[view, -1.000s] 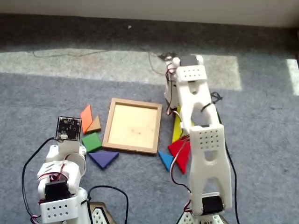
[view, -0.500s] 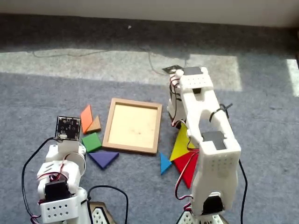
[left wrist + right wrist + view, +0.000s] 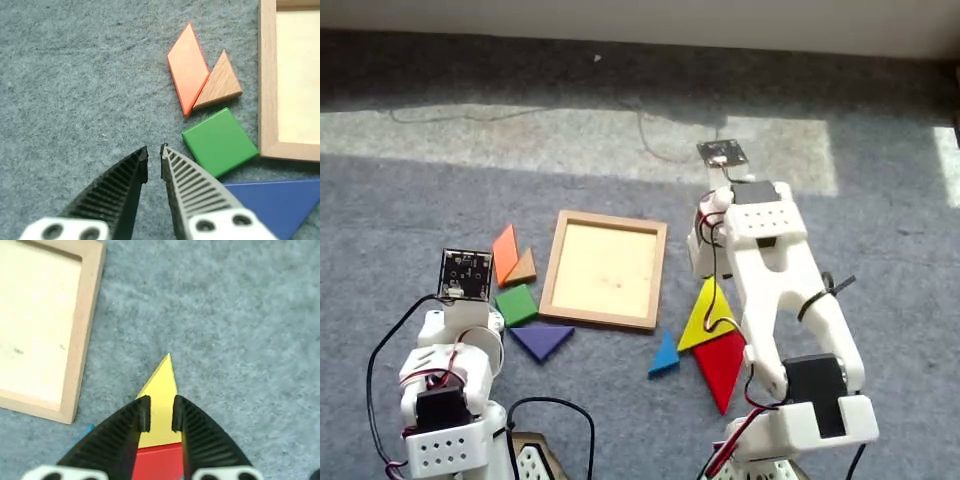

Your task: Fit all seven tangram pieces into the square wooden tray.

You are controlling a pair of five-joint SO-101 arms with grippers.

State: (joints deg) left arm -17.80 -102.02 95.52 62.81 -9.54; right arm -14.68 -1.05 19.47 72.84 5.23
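The square wooden tray [image 3: 605,268] [image 3: 80,340] [image 3: 267,90] lies bare on the carpet. To its left are an orange parallelogram [image 3: 505,253] [image 3: 187,67], a brown triangle [image 3: 523,268] [image 3: 219,84], a green square [image 3: 516,304] [image 3: 220,142] and a dark blue triangle [image 3: 542,340] [image 3: 275,202]. To its right lie a yellow triangle [image 3: 708,312] [image 3: 161,385], a red triangle [image 3: 722,365] [image 3: 159,460] and a small light blue triangle [image 3: 665,357]. My right gripper [image 3: 160,412] stands over the yellow triangle, jaws a narrow gap apart, the piece's tip past the fingertips. My left gripper [image 3: 154,154] is slightly open over bare carpet beside the green square.
Grey carpet surrounds the tray, with open floor beyond it and a cable [image 3: 650,140] at the far side. The right arm [image 3: 765,260] rises along the tray's right edge. The left arm's base [image 3: 445,400] sits at the near left.
The right arm has drawn back and swung right, away from the tray. The yellow, red and light blue triangles shifted with it toward the near side. The left arm kept still.
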